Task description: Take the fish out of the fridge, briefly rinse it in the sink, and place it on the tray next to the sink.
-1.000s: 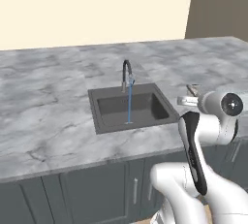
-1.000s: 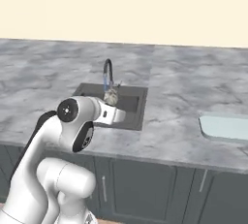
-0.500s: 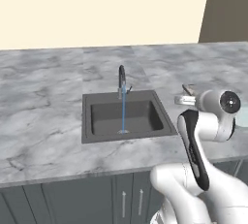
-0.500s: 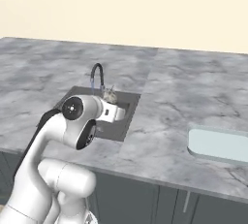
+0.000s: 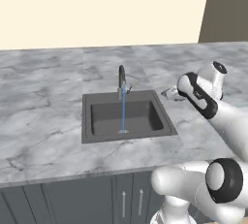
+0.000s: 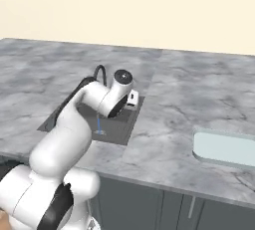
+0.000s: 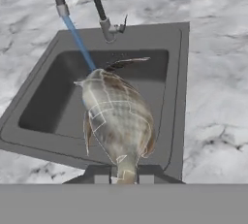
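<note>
At the left of the grey marble counter (image 5: 43,97) sits the dark grey rectangular sink (image 5: 127,117), sunk into the stone a little back from the counter's front edge. Its black curved gooseneck tap (image 5: 121,78) rises from the sink's rear rim, and a thin blue stream of water (image 5: 123,109) falls from the spout to the basin floor, so the tap is running, which suits the rinse step.

Further right, at the sink's right-hand rim, the white arm's two-finger end effector (image 7: 125,176) is clamped on the tail end of the silvery-grey, brown-mottled fish (image 7: 116,117). In the hand view the fish hangs out in front of the fingers with its head pointing toward the basin and the tap, its body above the sink's near rim and its head still well to the right of the stream. Holding it by the tail leaves most of the body free for the water to reach. The water does not touch it yet.

Rightmost, near the counter's front edge and well apart from the sink, lies the flat pale blue-green rectangular tray (image 6: 226,148). It appears bare, ready to receive the fish, so the placing step is judged not yet done.
</note>
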Tool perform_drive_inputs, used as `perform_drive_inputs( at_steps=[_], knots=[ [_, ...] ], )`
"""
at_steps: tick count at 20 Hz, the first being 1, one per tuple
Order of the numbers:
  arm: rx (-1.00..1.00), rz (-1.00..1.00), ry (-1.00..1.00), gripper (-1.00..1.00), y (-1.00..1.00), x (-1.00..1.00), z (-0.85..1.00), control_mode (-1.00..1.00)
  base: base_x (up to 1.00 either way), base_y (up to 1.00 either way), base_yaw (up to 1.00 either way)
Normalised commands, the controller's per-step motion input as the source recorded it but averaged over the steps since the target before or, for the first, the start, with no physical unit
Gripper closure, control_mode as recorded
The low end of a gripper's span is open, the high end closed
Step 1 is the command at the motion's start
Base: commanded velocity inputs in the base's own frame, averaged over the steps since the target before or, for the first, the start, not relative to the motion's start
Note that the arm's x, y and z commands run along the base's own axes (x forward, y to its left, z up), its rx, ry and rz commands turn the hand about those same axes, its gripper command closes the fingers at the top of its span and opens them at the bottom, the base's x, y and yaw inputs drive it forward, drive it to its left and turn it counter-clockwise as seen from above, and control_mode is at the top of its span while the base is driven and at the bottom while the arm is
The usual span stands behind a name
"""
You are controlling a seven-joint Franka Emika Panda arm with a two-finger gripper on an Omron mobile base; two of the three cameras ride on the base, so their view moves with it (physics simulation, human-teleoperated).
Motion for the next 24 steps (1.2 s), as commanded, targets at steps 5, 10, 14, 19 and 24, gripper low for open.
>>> perform_drive_inputs(
  at_steps=[5, 10, 14, 19, 24],
  knots=[
    [0.02, 0.46, 0.41, 1.0, 0.07, 0.7, -0.65, -1.0, 0.0, 0.0, 0.0],
    [0.09, 0.29, 0.35, 1.0, 0.2, 0.78, -0.76, -1.0, 0.0, 0.0, 0.0],
    [0.06, 0.16, 0.12, 1.0, 0.38, 0.21, -0.19, -1.0, 0.0, 0.0, 0.0],
    [0.17, 0.06, 0.02, 1.0, 0.38, 0.31, -0.24, -1.0, 0.0, 0.0, 0.0],
    [0.17, 0.04, 0.0, 1.0, 0.52, 0.43, -0.25, -1.0, 0.0, 0.0, 0.0]
  ],
)
